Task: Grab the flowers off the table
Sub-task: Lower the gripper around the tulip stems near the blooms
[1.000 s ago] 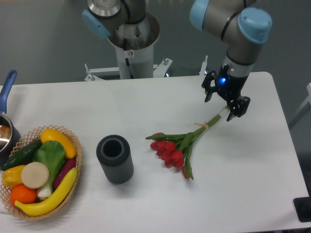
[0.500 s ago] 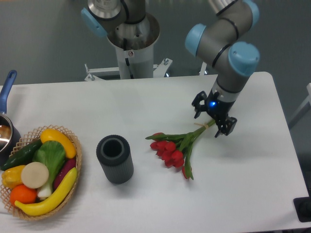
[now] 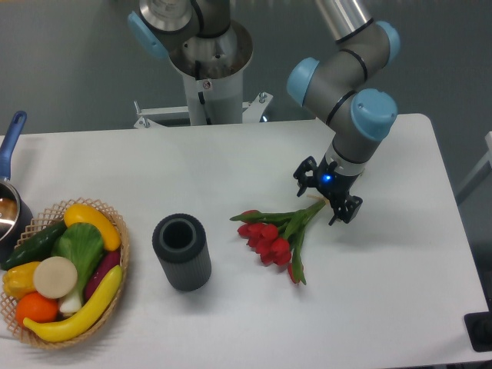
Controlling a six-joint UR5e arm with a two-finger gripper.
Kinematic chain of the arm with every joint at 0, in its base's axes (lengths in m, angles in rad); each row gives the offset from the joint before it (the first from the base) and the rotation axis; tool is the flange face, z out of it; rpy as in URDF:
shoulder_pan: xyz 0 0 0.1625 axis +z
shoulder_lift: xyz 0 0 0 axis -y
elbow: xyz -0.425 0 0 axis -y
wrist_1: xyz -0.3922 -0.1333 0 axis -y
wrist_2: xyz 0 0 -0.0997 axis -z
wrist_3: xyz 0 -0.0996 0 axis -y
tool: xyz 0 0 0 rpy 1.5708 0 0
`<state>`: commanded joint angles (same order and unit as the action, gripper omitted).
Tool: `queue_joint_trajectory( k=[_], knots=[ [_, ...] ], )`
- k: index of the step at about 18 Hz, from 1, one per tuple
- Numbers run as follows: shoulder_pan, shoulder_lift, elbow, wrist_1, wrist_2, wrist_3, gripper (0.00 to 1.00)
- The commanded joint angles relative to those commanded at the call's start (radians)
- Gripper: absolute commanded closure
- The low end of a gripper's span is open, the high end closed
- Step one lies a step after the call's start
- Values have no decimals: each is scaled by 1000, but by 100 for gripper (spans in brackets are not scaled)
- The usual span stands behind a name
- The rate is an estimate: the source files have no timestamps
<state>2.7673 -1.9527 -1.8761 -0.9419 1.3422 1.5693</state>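
Stem ends hidden under my gripper, fingers spread either side of stems (contact, can't tell). Flowers lie flat on table, red heads toward 8 o'clock of gripper. Dark ribbed cylinder stands open-topped at 9 o'clock of blooms, apart. Basket far left holds fruit, vegetables. Pot cut off by left edge.

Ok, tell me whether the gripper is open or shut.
Open: the gripper has its fingers spread astride the stems of the flowers, not yet closed.
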Motion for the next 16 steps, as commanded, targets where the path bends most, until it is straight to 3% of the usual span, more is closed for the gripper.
queue_joint_trajectory(
  k=[12, 16],
  knots=[
    [-35, -43, -6, 23, 3, 0, 1],
    [-35, -41, -3, 21, 3, -9, 40]
  ],
)
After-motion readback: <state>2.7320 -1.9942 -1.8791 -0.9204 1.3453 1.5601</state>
